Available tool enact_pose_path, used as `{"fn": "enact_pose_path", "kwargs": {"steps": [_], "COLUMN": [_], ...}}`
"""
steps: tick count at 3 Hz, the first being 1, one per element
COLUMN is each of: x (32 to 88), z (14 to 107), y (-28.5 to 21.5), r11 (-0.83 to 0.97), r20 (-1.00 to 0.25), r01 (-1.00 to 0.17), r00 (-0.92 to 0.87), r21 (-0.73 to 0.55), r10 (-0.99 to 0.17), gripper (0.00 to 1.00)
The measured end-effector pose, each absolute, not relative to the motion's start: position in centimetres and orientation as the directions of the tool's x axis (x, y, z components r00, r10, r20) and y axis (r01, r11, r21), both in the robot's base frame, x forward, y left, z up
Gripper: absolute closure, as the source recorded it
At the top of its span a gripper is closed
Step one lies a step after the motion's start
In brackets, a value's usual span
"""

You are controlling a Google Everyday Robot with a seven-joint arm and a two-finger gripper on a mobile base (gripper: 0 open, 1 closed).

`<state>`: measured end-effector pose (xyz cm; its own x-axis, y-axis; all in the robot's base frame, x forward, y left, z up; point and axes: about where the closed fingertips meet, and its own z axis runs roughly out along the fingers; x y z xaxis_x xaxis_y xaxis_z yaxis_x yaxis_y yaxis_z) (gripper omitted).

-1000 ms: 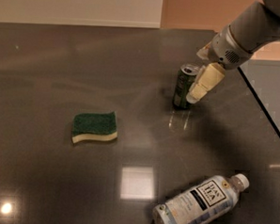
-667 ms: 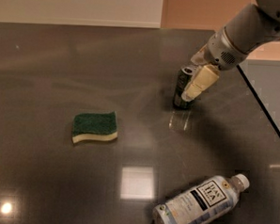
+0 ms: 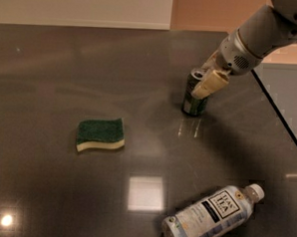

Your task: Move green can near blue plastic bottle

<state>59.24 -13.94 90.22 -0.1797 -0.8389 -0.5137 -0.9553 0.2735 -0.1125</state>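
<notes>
The gripper point(image 3: 200, 82) is at the top of the green can point(image 3: 191, 105), far right on the desk point(image 3: 66, 61); whether it grips cannot be told. A loose pinch could topple the can short of the blue plastic bottle point(image 3: 210, 216).

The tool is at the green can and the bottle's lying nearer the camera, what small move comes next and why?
Probably a short lift of the green can, if the grip is firm. The tool sits at its top, the can stands upright on the table, and the blue plastic bottle lies on its side well apart, nearer the camera. Dragging might tip it.
</notes>
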Motion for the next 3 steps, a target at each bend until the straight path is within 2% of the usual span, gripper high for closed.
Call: {"fn": "enact_pose_path", "kwargs": {"steps": [1,2,3], "x": [58.2,55.8,53.0], "z": [91.5,93.2,94.4], "y": [-13.7,-13.8,-14.1], "r11": [0.26,0.247,0.241], "r20": [-0.523,-0.532,-0.531], "r01": [-0.958,-0.962,-0.965], "r00": [-0.162,-0.152,-0.151], "r21": [-0.12,-0.113,-0.105], "r10": [-0.837,-0.833,-0.834], "gripper": [0.88,1.0,1.0]}}
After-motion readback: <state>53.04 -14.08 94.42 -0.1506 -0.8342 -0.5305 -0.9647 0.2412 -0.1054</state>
